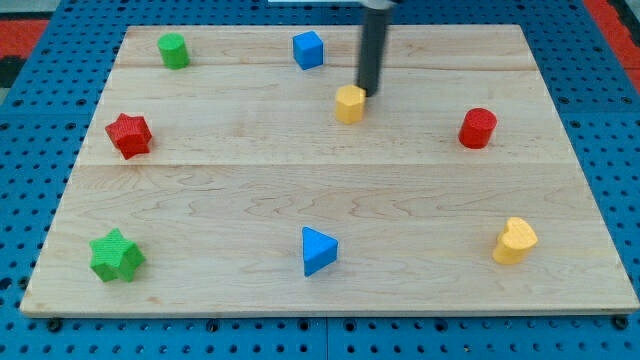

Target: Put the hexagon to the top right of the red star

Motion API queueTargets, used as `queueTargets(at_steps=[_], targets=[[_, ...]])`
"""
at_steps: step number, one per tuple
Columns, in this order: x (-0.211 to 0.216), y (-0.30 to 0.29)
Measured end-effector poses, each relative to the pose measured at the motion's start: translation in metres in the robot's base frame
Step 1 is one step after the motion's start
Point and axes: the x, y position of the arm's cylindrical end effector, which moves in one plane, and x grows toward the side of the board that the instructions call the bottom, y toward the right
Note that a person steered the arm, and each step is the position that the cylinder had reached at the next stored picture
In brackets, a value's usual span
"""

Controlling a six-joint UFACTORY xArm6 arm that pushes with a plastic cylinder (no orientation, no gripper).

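Observation:
The yellow hexagon (350, 103) sits near the top middle of the wooden board (330, 180). The red star (129, 135) lies at the view's left, far from the hexagon. My tip (368, 94) is at the hexagon's upper right edge, touching or nearly touching it. The dark rod rises from there out of the view's top.
A green cylinder-like block (173, 50) is at top left, a blue cube (308, 50) at top middle, a red cylinder (478, 128) at right. A green star (117, 256), a blue triangle (318, 250) and a yellow heart (515, 241) lie along the bottom.

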Motion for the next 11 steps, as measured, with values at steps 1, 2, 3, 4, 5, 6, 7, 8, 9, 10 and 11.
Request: queueTargets(at_steps=[1, 2, 3, 4, 5, 6, 7, 8, 9, 10, 11], targets=[[0.002, 0.015], [0.011, 0.071], [0.043, 0.061], [0.049, -0.011], [0.023, -0.081], [0.030, -0.083], [0.055, -0.017], [0.037, 0.041], [0.000, 0.046], [-0.028, 0.037], [-0.034, -0.003]])
